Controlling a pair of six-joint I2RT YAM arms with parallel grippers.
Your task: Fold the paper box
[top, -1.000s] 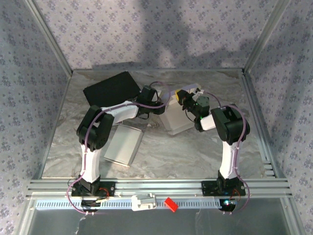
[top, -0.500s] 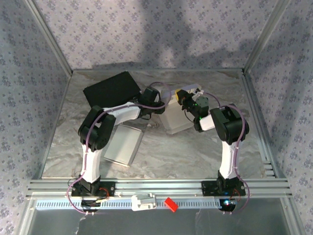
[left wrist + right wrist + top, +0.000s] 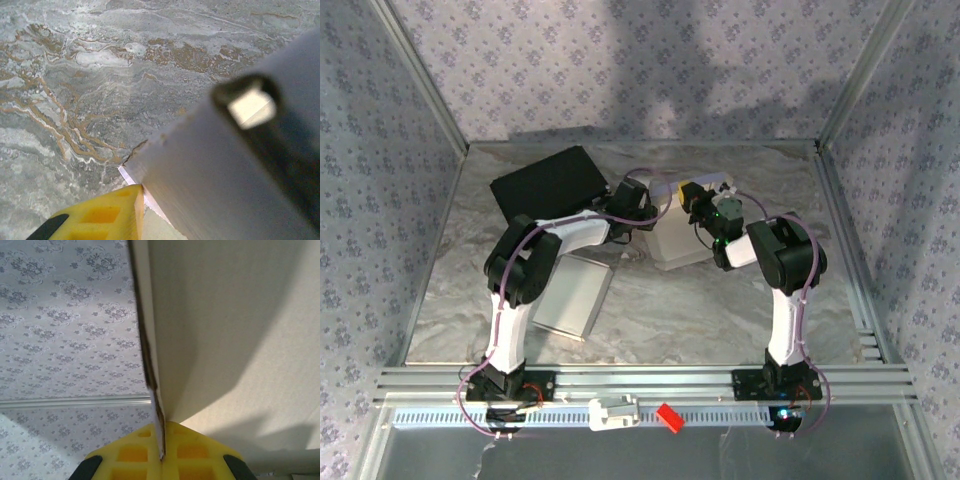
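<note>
Clamped tight on a thin upright wall of the paper box (image 3: 672,245), my right pincer (image 3: 161,452) presses the sheet's edge between its yellow fingers (image 3: 195,455). I see the box just right of centre in the overhead frame, on the marble table (image 3: 720,320), between both arms. My left pincer (image 3: 653,213) sits at its left side; I cannot tell whether it is apart or gripping. One yellow finger (image 3: 102,220) lies just beside the box's wall.
</note>
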